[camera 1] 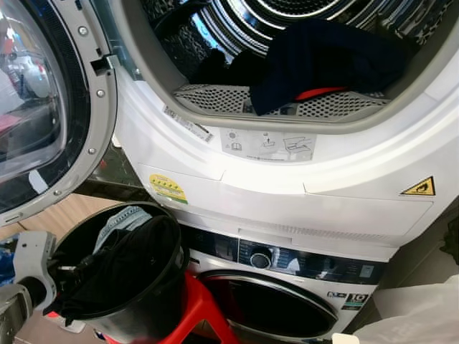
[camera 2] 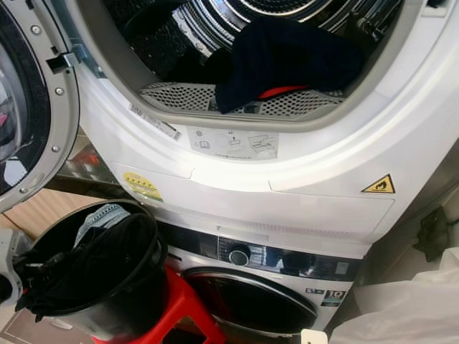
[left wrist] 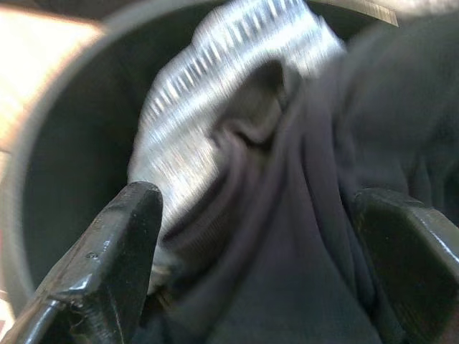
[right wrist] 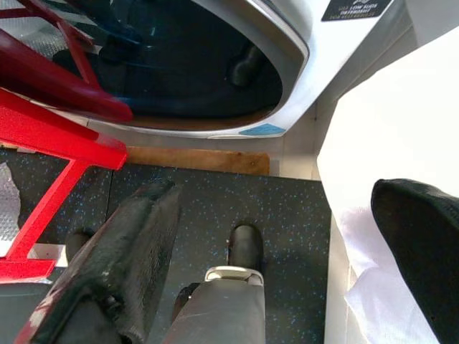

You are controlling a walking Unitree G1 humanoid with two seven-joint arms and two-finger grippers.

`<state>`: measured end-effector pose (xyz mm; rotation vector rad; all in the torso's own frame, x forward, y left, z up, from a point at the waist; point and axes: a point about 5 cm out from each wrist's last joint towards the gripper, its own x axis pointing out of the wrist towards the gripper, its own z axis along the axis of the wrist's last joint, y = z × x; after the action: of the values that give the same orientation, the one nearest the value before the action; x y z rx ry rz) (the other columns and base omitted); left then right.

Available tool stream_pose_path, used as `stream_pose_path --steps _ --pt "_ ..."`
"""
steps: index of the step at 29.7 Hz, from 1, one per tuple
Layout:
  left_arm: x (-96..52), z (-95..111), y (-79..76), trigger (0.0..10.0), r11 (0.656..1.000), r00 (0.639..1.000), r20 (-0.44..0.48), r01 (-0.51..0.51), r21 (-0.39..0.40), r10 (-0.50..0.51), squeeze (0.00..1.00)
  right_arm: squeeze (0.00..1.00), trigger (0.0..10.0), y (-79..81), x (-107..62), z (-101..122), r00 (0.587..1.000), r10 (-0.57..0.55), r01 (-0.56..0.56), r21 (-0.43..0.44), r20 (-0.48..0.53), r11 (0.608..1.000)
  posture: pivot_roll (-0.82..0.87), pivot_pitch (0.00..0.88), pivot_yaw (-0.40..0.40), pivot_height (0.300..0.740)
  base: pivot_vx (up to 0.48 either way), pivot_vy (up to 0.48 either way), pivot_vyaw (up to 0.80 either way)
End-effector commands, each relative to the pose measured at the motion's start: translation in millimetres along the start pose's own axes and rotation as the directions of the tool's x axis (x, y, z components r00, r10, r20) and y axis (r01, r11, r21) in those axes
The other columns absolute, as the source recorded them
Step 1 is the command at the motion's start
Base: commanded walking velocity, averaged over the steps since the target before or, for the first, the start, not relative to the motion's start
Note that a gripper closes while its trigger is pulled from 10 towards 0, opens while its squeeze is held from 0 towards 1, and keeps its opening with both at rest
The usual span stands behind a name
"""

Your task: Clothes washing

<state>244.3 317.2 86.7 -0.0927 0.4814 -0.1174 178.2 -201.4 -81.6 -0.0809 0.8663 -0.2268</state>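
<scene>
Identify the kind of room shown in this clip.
Most likely a home laundry corner: a dryer with its door open is stacked on a front-loading washing machine, and a black bucket of clothes sits on a red stool.

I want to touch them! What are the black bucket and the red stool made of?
Black bucket: probably plastic, smooth with a slight shine on its rim. Red stool: looks like hard plastic, with broad glossy legs, though painted metal is possible.
</scene>
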Motion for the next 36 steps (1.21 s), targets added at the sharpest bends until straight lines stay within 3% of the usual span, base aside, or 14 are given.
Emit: stream_pose_path --steps 1,5,8,14,27,36 --pt "-1.6 0.5 8.3 10.0 0.999 0.999 -0.035 -0.002 0.046 0.004 1.0 0.0 10.0 1.0 -1.7 -6.9 1.0 0.003 -0.003 0.006 -0.026 1.0 0.02 0.054 0.112 0.74 0.0 0.0 0.0" --pt "-1.5 3.0 11.1 10.0 0.996 0.999 -0.047 0.023 0.087 -0.019 1.0 0.0 10.0 -1.4 -2.1 -9.0 0.999 -0.004 0.005 0.007 -0.032 1.0 0.01 0.055 0.11 0.74 0.0 0.0 0.0" --pt "-3.2 3.7 13.5 10.0 0.985 0.992 -0.113 0.079 0.155 -0.062 1.0 0.0 10.0 -3.3 -2.4 -10.5 0.999 -0.01 0.01 0.007 -0.036 1.0 0.01 0.054 0.108 0.74 0.0 0.0 0.0" --pt "0.1 4.8 17.1 10.0 0.968 0.99 -0.136 0.08 0.236 -0.048 1.0 0.0 10.0 -4.0 -2.3 -10.2 0.999 -0.011 0.011 0.007 -0.034 1.0 0.01 0.055 0.098 0.74 0.0 0.0 0.0" --pt "23.8 19.3 7.1 10.0 0.945 0.984 -0.075 0.177 0.276 -0.163 1.0 0.0 10.0 -8.4 -0.5 -4.3 1.0 -0.012 0.011 -0.009 -0.012 1.0 -0.01 0.058 0.07 0.74 0.0 0.0 0.0" --pt "35.8 3.7 -7.7 10.0 0.933 0.952 -0.107 0.302 0.198 -0.286 1.0 0.0 10.0 -19.1 -1.5 -8.5 1.0 -0.026 0.025 -0.036 -0.015 0.999 -0.04 0.068 0.04 0.74 0.0 0.0 0.0"
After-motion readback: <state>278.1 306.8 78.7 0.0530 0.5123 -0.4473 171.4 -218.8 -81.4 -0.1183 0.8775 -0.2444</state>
